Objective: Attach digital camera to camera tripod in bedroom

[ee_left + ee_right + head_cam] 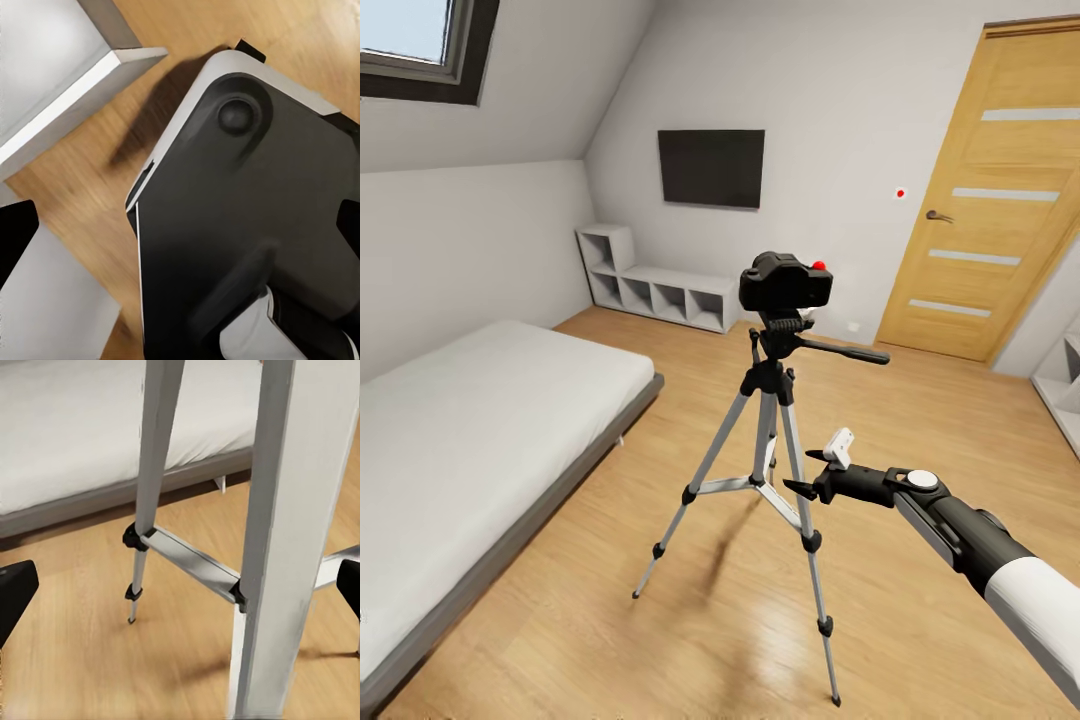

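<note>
The digital camera (787, 282) sits on top of the camera tripod (765, 470), resting on the tripod's black head, with its red dot showing at the upper right of the body and the long pan handle (847, 351) sticking out to the right just beneath it. The tripod stands upright on the light wood floor (660, 640) of the bedroom, its three silver legs spread, between the low grey bed (470, 440) at the left and the wooden door (1000, 190) at the right. Behind it, a dark TV (711, 167) hangs on the white wall above a low white shelf unit (650, 285), and a dark-framed skylight (420, 45) is set into the sloped wall at the upper left. The right end effector (800, 472) reaches in from the lower right, its two black fingers spread apart and holding nothing, just beside the tripod's near leg at about mid-height. In the right wrist view the silver legs (289, 532) and a cross brace (191, 562) stand close in front of the camera, with the dark fingertips (15, 592) at either edge of the frame and the bed behind. The left wrist view looks down on the robot's own dark base (247, 225) over the wood floor, with black fingertips (15, 236) far apart at both edges, so the left end effector is likewise spread and empty.
</note>
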